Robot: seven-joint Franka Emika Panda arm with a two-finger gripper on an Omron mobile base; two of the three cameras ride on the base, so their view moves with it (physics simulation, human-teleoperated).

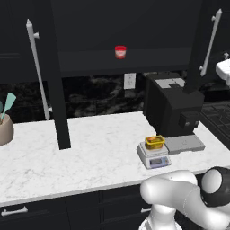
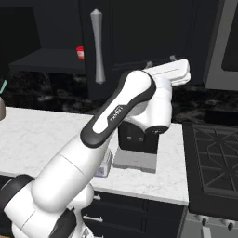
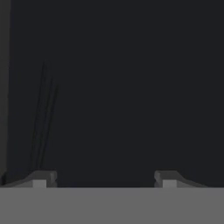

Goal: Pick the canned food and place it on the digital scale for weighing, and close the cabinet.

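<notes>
The canned food point(image 1: 154, 142), a squat yellow tin with a brownish top, sits on the flat plate of the digital scale point(image 1: 154, 155) at lower centre-right of the left base view, on the white marble counter point(image 1: 90, 152). The scale stands just beside the grey tray of a large black machine point(image 1: 168, 105), which rises behind it to the right.

Above, the cabinet point(image 1: 58, 90) stands open: one tall black door juts edge-on toward the camera left of centre, its long silver handle point(image 1: 38, 67) further left, while a second door with its own handle point(image 1: 210, 42) shows at upper right. A small red-and-white cup point(image 1: 120, 52) rests on the dark shelf inside, at top centre.

In the right base view, the white arm point(image 2: 116, 116) sweeps from lower left up to centre frame, its hand reaching toward a cabinet door point(image 2: 139, 37). In the hand view, the gripper point(image 3: 104, 178) has its two fingertips point(image 3: 43, 178) spread wide at the bottom edge (nothing between them), facing a flat dark surface point(image 3: 122, 87); whether they touch it cannot be told. A beige utensil holder point(image 1: 5, 128) sits at the left edge of the left base view.
</notes>
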